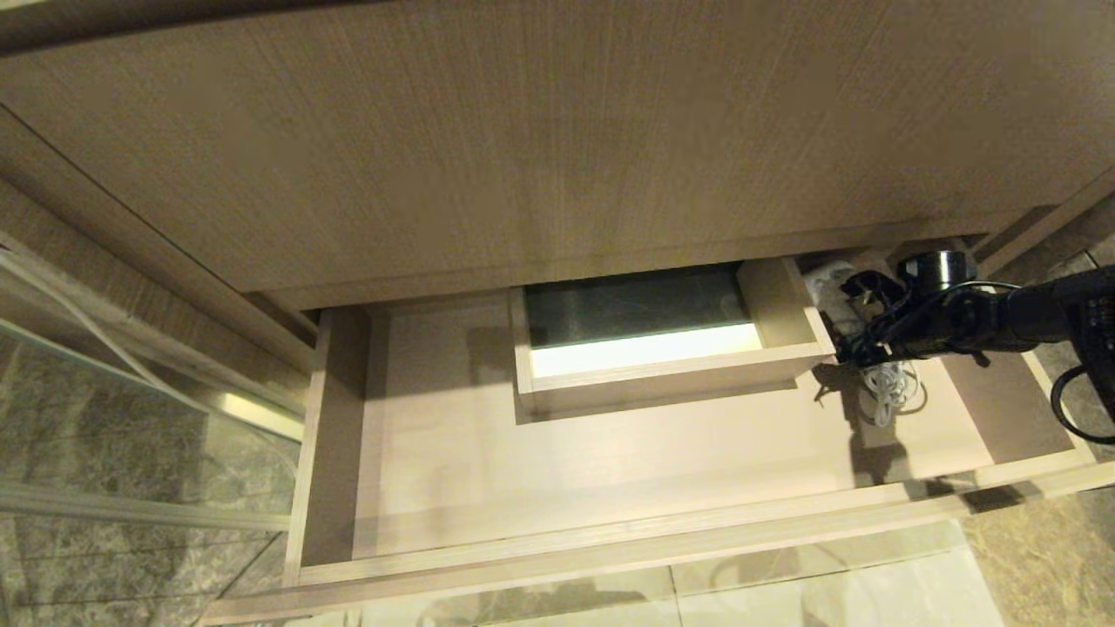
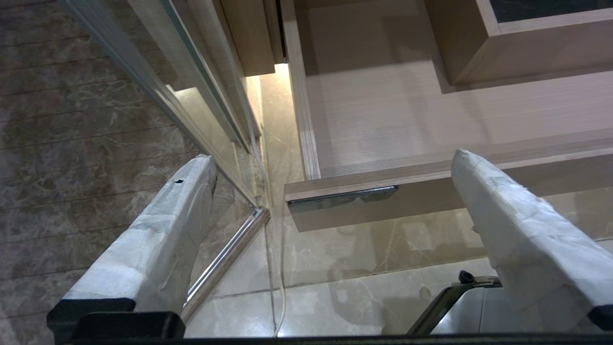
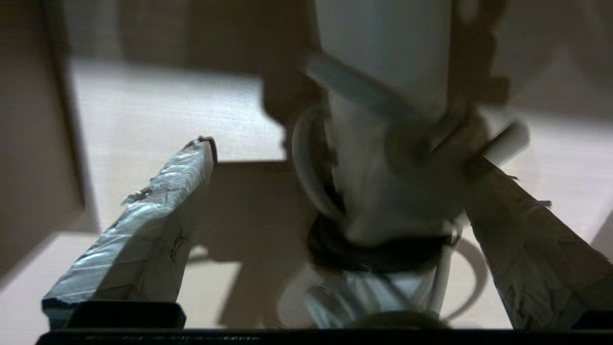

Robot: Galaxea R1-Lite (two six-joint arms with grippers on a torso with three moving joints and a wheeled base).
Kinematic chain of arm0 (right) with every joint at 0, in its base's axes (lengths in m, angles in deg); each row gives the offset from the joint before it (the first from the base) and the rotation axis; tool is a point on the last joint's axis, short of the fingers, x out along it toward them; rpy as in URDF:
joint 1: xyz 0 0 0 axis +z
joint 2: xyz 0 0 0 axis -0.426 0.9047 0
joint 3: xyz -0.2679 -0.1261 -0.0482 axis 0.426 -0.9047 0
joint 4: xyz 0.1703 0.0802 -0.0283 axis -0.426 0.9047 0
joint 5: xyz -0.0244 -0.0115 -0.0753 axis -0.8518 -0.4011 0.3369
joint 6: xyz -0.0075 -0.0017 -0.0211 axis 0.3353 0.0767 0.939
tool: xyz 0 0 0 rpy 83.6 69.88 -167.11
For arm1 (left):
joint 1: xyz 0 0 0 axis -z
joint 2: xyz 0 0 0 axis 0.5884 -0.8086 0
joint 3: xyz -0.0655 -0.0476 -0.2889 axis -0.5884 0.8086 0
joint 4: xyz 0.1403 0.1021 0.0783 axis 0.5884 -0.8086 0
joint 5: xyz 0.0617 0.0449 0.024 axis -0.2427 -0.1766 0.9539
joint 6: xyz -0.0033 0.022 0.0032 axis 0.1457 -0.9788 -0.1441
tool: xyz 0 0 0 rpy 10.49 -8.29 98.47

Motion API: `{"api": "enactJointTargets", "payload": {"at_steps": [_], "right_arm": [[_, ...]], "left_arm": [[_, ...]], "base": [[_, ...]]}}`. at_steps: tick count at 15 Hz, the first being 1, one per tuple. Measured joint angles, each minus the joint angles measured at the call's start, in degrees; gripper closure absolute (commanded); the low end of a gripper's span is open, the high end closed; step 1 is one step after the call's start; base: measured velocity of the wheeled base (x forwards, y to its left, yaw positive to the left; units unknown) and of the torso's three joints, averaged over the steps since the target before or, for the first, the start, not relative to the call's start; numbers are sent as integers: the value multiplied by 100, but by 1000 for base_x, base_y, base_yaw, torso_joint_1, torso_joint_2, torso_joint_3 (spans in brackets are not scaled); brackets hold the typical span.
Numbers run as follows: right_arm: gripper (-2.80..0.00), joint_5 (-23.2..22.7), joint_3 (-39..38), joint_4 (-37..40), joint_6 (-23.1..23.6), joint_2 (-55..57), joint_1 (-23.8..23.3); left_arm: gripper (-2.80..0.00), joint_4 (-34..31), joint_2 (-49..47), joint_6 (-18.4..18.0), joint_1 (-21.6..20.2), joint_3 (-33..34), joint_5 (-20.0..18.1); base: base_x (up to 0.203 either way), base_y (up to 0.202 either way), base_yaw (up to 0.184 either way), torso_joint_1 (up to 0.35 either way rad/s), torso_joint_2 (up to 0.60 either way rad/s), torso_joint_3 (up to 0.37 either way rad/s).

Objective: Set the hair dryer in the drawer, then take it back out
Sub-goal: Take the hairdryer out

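The drawer [image 1: 610, 544] stands pulled out, its light wood floor bare on the left and in the middle. In its far right corner lies the white hair dryer [image 1: 832, 283], with its bundled white cord [image 1: 890, 387] trailing toward the front. My right gripper [image 1: 849, 318] reaches in over that corner. In the right wrist view the right gripper [image 3: 341, 153] is open and straddles the hair dryer [image 3: 383, 191]. The dryer sits close to one finger, with a clear gap to the other. A black strap [image 3: 373, 251] binds the cord. My left gripper [image 2: 331, 158] hangs open outside the drawer's front left corner [image 2: 335, 211].
A boxed cutout [image 1: 649, 370] rises from the drawer's middle, just left of the dryer. A tall wood-grain panel [image 1: 523, 131] overhangs the drawer's back. A glass panel with a metal rail [image 1: 104, 366] stands at the left. Pale marble floor [image 1: 827, 583] lies below the drawer front.
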Motion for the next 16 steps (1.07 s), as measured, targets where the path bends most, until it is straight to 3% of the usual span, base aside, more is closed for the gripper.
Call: {"api": "enactJointTargets", "payload": {"at_steps": [3, 6, 16], "right_arm": [[-280, -34, 40, -19, -4, 74, -16], [-280, -361, 36, -101, -26, 153, -20], [-280, -358, -15, -192, 51, 135, -13]], "left_arm": [[-280, -2, 0, 0, 0, 0, 0], [-280, -2, 0, 2, 0, 0, 0], [-280, 0, 0, 0, 0, 0, 0]], "base": [[0, 0, 0, 0, 0, 0], [0, 0, 0, 0, 0, 0], [0, 0, 0, 0, 0, 0]]}}
